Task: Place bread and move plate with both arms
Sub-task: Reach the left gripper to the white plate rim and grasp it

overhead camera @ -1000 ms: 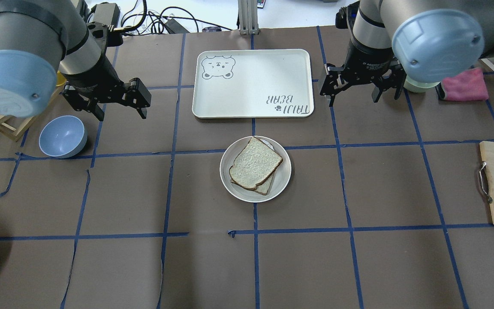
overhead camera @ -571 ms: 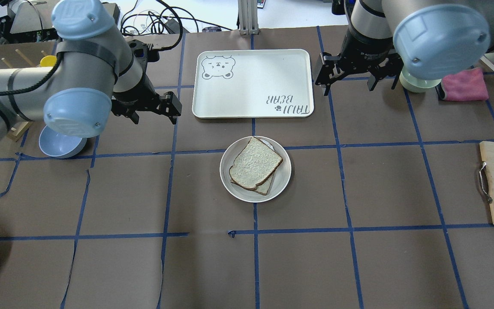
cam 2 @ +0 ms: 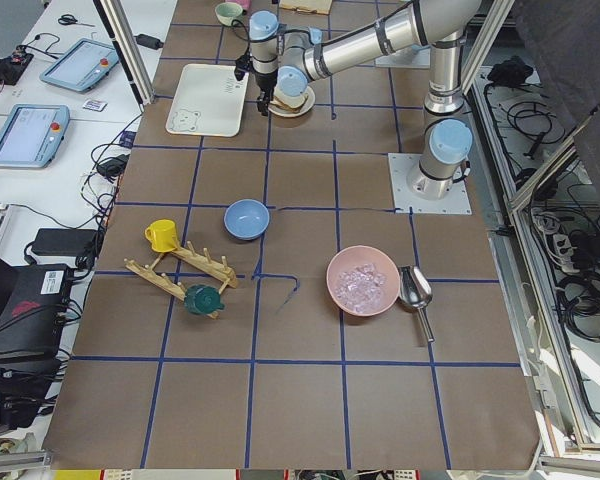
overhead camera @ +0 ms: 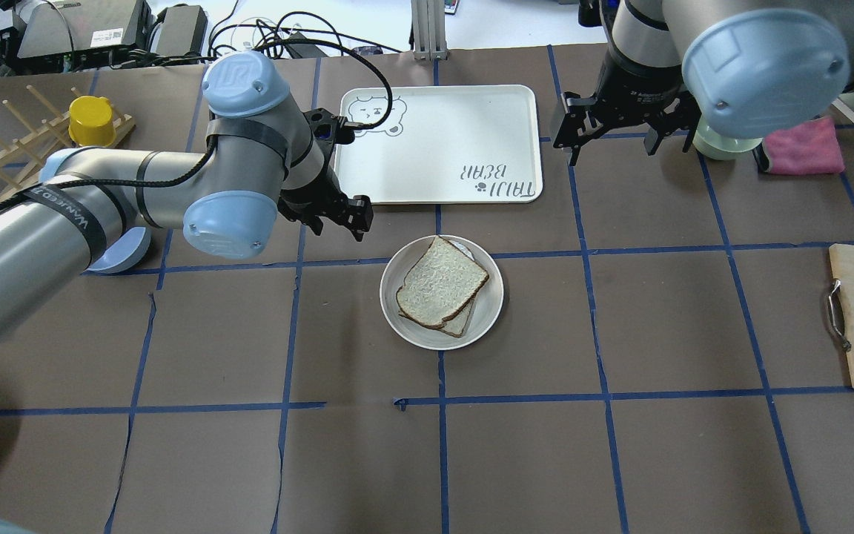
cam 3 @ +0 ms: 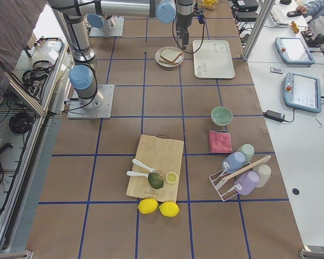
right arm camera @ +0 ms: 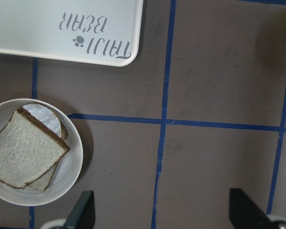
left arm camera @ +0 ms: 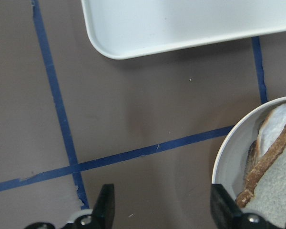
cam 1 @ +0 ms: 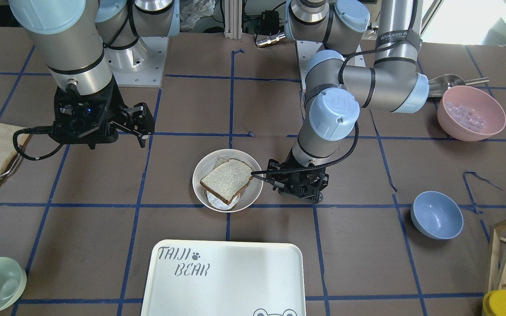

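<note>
Two slices sit stacked in the plate (overhead camera: 491,315), and the bread (overhead camera: 442,289) with the dark brown crust is the upper one, lying flat and turned a little askew over a lower slice (overhead camera: 464,324) with a paler crust. A thin white round piece (right arm camera: 42,117) peeks out from between the slices at the tray side. The plate rests on the tabletop (overhead camera: 657,334), near the long edge of the white tray (overhead camera: 442,126) but apart from it. The left pincer (overhead camera: 342,221) hangs just beside the plate's rim, its fingers spread with only bare tabletop between them. The right pincer (overhead camera: 611,152) is well apart from the plate, off the tray's corner, spread wide and holding nothing
</note>
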Tool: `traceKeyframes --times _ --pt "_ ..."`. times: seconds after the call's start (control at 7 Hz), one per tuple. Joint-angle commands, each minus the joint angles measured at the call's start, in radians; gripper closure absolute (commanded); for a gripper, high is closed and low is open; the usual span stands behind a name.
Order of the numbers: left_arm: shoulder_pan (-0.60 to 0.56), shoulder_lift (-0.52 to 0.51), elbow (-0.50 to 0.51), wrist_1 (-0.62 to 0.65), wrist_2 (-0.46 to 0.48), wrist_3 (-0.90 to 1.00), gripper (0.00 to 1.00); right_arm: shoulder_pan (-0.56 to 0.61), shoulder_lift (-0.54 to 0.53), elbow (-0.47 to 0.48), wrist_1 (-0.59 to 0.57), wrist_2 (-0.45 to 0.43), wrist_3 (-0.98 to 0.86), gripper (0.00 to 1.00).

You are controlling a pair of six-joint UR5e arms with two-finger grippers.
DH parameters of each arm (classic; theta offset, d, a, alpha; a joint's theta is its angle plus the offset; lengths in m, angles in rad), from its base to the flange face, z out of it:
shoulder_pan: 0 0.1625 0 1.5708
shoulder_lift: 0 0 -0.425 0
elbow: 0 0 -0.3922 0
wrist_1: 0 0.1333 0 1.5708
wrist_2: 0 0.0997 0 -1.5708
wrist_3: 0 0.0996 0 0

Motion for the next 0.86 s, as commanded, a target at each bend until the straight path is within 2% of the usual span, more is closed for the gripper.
traceKeyframes --times 0.0,0.29,0.71 --pt "-0.043 -0.072 -0.001 0.054 -0.002 0.05 0.29 -0.004 0.005 0.002 -0.005 -0.005 -0.003 0.0" --pt "-0.082 -0.123 -0.002 0.094 -0.013 0.052 0.29 0.002 -0.007 0.003 0.0 0.037 0.0 0.0" --pt "-0.105 -0.149 -0.005 0.096 -0.053 0.055 0.39 -0.015 -0.016 -0.03 -0.041 0.018 -0.044 0.0"
